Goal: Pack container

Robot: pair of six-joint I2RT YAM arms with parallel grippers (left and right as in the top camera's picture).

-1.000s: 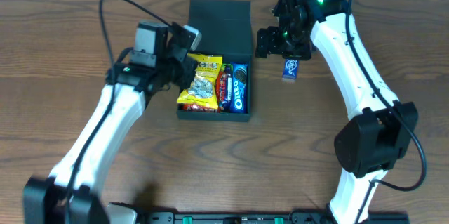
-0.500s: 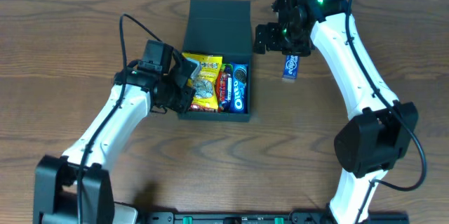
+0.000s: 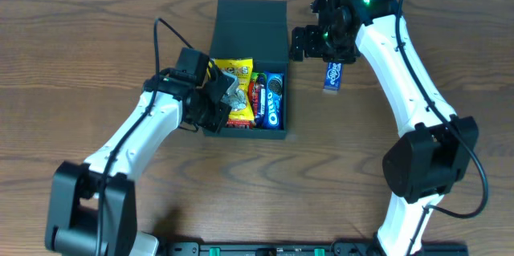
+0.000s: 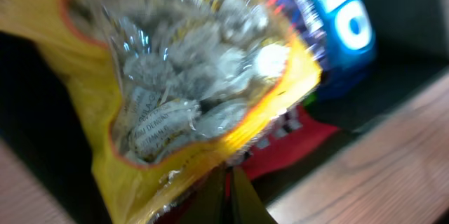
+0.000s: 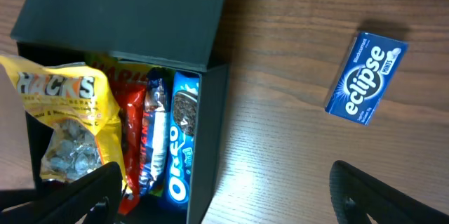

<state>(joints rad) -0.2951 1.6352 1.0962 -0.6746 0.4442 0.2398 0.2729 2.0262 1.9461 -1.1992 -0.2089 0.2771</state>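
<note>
The container is a dark teal box with its flap lid open towards the far side. It holds a yellow snack bag, a red packet and a blue Oreo pack. My left gripper is over the box's front-left corner, shut on the lower edge of the yellow bag; its fingertips are pressed together. My right gripper is open and empty above the table, just right of the box. A blue Eclipse mints pack lies on the table to its right.
In the right wrist view the box lid, the Oreo pack and the Eclipse pack show between the wide-apart fingers. Bare wood table surrounds the box. The table's far edge runs just behind the lid.
My left gripper has moved from the box's left side down and right to its front-left corner, drawing the yellow bag's lower end with it. The right arm has stayed still.
</note>
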